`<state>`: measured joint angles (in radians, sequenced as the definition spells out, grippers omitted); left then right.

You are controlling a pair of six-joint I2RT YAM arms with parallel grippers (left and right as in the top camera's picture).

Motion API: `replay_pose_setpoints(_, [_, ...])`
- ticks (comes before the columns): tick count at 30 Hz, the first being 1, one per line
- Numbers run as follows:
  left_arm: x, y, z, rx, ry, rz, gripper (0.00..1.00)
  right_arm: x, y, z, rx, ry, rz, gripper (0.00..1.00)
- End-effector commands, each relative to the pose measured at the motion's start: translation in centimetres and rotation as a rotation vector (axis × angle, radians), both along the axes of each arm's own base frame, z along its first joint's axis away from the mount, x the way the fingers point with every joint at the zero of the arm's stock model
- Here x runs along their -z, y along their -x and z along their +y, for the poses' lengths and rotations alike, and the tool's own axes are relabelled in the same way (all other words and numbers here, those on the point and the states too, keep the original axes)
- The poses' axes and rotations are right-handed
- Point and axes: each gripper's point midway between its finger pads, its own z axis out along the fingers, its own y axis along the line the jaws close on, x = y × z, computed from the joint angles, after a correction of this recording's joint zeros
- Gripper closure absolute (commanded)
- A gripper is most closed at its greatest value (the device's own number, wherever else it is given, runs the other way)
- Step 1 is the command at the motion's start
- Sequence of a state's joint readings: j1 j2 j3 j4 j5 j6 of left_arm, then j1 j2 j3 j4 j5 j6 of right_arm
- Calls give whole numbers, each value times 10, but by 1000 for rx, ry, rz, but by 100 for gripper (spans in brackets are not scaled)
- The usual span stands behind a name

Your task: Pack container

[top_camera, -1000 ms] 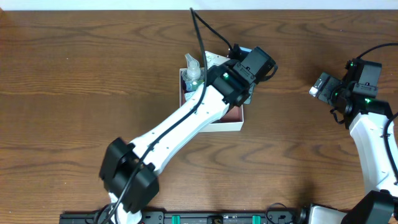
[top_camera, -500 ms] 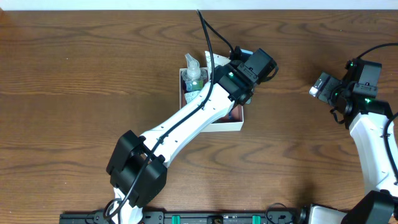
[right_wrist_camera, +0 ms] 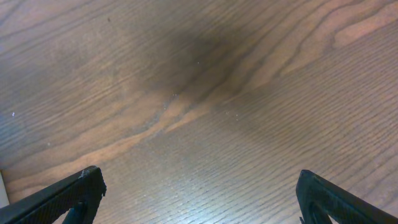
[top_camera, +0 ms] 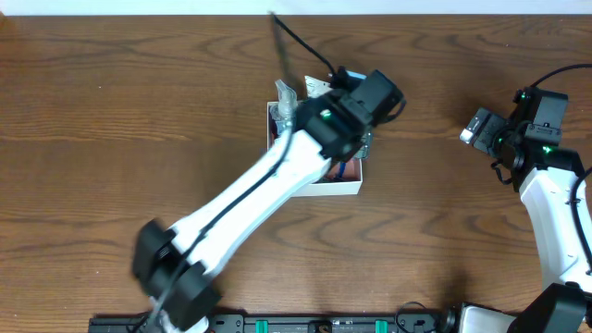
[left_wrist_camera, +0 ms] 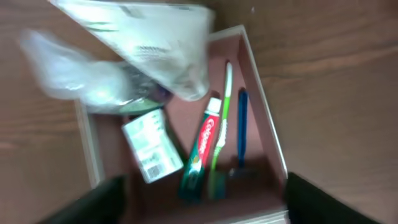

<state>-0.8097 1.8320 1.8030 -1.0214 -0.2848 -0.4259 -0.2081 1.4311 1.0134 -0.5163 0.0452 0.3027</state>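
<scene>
Fingers (left_wrist_camera: 102, 198) of the left gripper (left_wrist_camera: 211, 205) stand wide apart at the lower corners of the left wrist view, released, nothing between them, above the container (left_wrist_camera: 268, 118). In the overhead view the container (top_camera: 339, 188) sits upper centre on the table (top_camera: 111, 139), largely covered by the left arm (top_camera: 277, 176).

Contents, left wrist view, left to right:
- clear bottle (left_wrist_camera: 74, 84), blurred, upper left
- white squeeze tube, blurred, across the upper edge
- small white box (left_wrist_camera: 149, 152) on the pink-brown floor
- toothpaste tube (left_wrist_camera: 200, 155), touching the green toothbrush (left_wrist_camera: 222, 118)
- blue razor (left_wrist_camera: 241, 130), just beside the toothbrush, near the right wall

At the right of the overhead frame, the right gripper (top_camera: 476, 128) is well apart from the container. Its fingers (right_wrist_camera: 68, 196) are likewise released over bare wood
</scene>
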Motion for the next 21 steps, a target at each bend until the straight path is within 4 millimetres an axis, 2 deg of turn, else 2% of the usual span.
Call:
replay_pose_setpoints(1, [-54,16,27,-24,39,-82,8,-10,-1,-6,9,18,-23,1])
replay_pose_setpoints(4, [-79,36,54,-37,22,-103,2,-10,-1,-6,9,18,-23,1])
replay_pose_setpoints(10, [-108,83,104,-36,1,-82,2,-10,-1,-6,9,18,-23,1])
replay_pose_setpoints(18, [-122,133,156,-13,-59,-40,2,-10,-1,-6,9,18,-23,1])
replay_pose_setpoints(21, [-132,147,170,-15,-31,-67,2,-10,-1,-6,9,18,-23,1])
